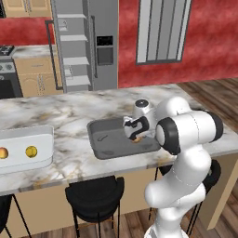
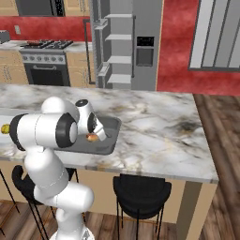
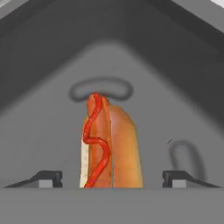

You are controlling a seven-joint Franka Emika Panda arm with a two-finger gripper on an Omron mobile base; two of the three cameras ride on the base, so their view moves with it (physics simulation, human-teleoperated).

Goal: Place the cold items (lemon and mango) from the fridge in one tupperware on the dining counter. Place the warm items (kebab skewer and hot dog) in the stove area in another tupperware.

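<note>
The end effector is hanging low inside the grey tupperware, its two dark fingertips standing wide apart and touching nothing; the hot dog is lying between them on the container's floor, clear of both tips, a wavy red line of ketchup running along the sausage. In the left base view the end effector is sitting over the right part of that grey tupperware, which is resting on the marble table; further left on the same table a white tupperware is holding two yellow-orange fruits, the lemon and the mango, lying apart from each other. Beyond the table the fridge is standing with its door open, and a stove is sitting against the red back wall.
</note>
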